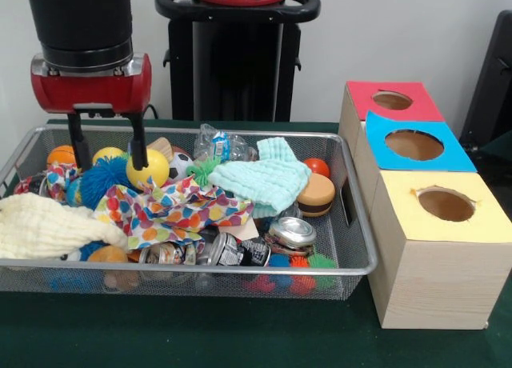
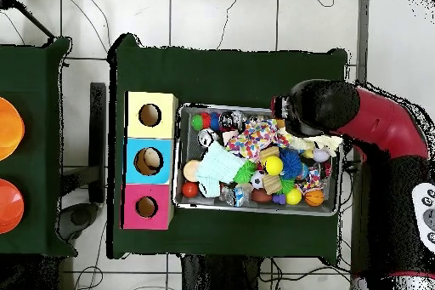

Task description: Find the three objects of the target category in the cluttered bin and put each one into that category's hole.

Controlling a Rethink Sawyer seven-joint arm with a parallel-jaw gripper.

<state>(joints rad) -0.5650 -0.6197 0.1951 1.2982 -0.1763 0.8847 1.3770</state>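
Observation:
The wire-mesh bin (image 1: 192, 266) is piled with toys and cloths; it also shows in the overhead view (image 2: 255, 209). My gripper (image 1: 108, 156) hangs open and empty over the bin's left part, its fingertips (image 1: 138, 162) just above a yellow ball (image 1: 154, 170) and a blue spiky ball (image 1: 100, 180). In the overhead view the arm's head (image 2: 319, 108) hides it. A tan shape (image 1: 161, 146) peeks out behind the yellow ball; I cannot tell whether it is a plush animal. No striped orange plush shows. The red-ringed hole (image 1: 392, 100) is at the box's far end (image 2: 146, 207).
A spotted cloth (image 1: 172, 208), a mint cloth (image 1: 268, 180) and a cream cloth (image 1: 44, 228) cover much of the pile. A toy burger (image 1: 316, 196) and cans (image 1: 292, 232) lie at the right. The blue-ringed hole (image 1: 414, 145) and yellow-ringed hole (image 1: 446, 204) are nearer the camera.

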